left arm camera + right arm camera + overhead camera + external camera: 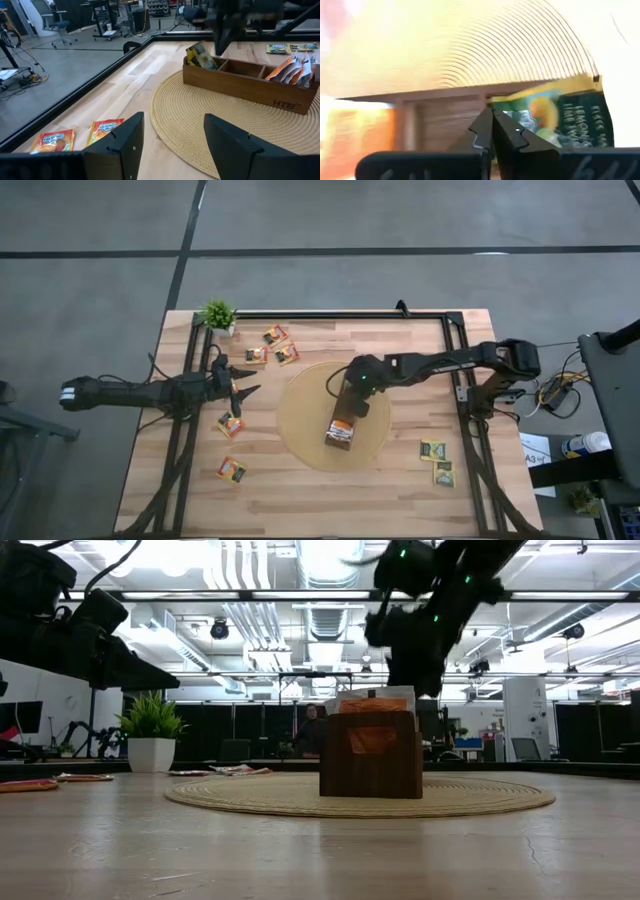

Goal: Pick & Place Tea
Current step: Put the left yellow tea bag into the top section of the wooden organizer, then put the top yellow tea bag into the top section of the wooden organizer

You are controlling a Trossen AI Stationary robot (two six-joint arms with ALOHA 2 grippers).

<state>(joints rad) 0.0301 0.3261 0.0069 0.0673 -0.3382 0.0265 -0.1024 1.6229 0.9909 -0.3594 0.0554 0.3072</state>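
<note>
- The right arm [440, 363] reaches in from the right side of the table [300, 490], stretched out long over the round mat [300, 430].
- Its wrist bends down, so the right gripper [492, 131] points at the box [341, 433] on the mat.
- The two fingers [512, 137] of that gripper are pressed together, with nothing between them.
- Its tips sit just above the wall between two parts of the box.
- A green tea bag [560, 117] lies in the box part right beside those tips. It has a yellow edge and an orange picture on it.
- In the low view this arm hangs down just behind the box.
- The left arm [130, 392] lies low along the left side of the table and waits there.
- The left gripper [170, 140] points toward the mat, and its two fingers stand wide apart, holding nothing.
- The box has three parts. One end holds the green bag, the other end holds orange bags [292, 70], and the middle looks bare.
- Three orange bags [272, 345] lie near the back of the table, by the plant [217, 313].
- Two more [231, 448] lie on the table left of the mat, near the left gripper.
- Two green bags [437, 461] lie on the table right of the mat.
</note>
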